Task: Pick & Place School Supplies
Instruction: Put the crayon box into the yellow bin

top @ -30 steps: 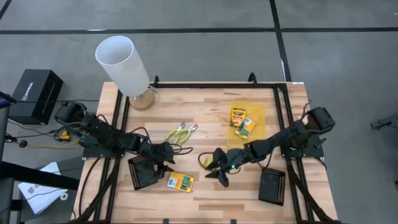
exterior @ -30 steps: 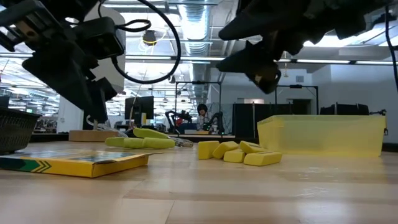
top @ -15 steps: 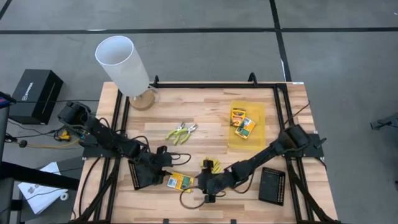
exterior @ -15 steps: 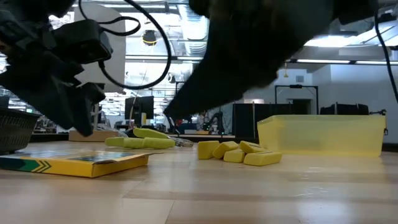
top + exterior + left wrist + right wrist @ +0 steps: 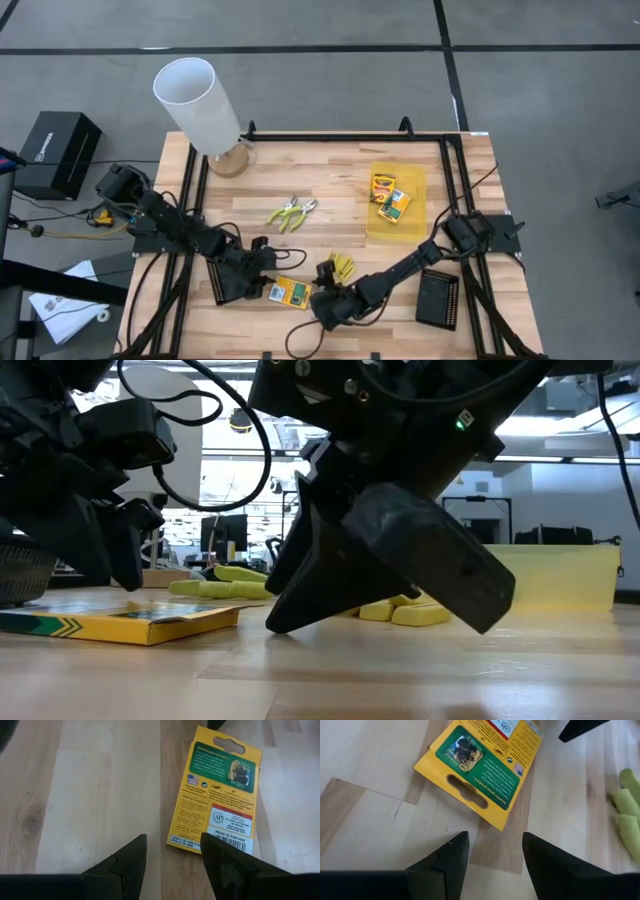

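Observation:
One yellow-and-green box (image 5: 291, 292) lies flat on the table near its front edge, and both grippers face it. My left gripper (image 5: 263, 284) (image 5: 172, 852) stands open at the box's (image 5: 218, 790) left end, one finger over that end's corner. My right gripper (image 5: 322, 299) (image 5: 493, 845) hangs open, low over the table, just short of the box's (image 5: 481, 764) hang-tab end. Several yellow sticks (image 5: 341, 267) lie in a heap behind it. Two green-handled pliers rest farther back. Two more boxes (image 5: 389, 196) lie in the yellow tray (image 5: 412, 224).
A black mesh tray (image 5: 226, 285) sits under my left arm and another (image 5: 437, 298) at the near right. A white cylinder (image 5: 196, 98) on a round wooden base stands at the far left corner. Black rails (image 5: 330, 137) frame the table.
My right gripper has swung from beside the yellow sticks toward the table's near edge and left, sinking and rolling, and now faces the box's right end. My left gripper has come a little nearer and lower toward the box's left end. The box has not moved.

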{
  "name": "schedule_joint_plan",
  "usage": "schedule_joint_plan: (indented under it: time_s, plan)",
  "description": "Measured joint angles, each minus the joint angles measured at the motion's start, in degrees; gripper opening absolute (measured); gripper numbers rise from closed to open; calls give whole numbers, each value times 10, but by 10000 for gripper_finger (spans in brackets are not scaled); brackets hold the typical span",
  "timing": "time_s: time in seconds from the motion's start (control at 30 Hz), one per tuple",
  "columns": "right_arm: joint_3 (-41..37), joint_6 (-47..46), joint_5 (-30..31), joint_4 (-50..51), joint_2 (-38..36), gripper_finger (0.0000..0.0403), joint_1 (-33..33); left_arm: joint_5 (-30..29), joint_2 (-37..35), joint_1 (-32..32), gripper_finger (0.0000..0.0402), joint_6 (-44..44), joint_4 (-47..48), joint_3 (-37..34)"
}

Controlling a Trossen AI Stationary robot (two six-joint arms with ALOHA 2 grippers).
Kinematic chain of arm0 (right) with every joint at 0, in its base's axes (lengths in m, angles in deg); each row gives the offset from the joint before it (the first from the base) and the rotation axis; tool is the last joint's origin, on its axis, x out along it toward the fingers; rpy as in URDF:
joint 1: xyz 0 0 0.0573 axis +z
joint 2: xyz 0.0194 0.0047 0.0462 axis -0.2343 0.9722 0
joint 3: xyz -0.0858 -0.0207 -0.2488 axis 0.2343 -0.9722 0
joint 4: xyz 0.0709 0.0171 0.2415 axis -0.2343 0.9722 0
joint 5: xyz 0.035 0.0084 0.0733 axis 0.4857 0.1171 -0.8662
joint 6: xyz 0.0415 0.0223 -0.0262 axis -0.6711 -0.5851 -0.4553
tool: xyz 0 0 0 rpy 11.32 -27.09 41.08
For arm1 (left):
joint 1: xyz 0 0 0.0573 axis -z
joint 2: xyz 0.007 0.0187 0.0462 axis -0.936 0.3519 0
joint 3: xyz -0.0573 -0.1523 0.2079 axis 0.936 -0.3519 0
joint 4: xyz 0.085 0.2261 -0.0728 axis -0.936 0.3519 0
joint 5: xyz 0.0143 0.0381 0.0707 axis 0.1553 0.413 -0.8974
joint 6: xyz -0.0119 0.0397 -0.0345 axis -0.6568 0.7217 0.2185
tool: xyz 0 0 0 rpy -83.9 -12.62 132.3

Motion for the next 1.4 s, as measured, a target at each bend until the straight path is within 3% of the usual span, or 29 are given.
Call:
schedule_joint_plan:
  time_s: [0.67, 1.4]
  plan:
    - [17, 73, 19, -42, 2, 176, 12, -16, 0, 0, 181, -15, -17, 0]
    - [17, 57, 16, -37, 2, 176, 14, -16, 0, -3, 181, -12, -25, 0]
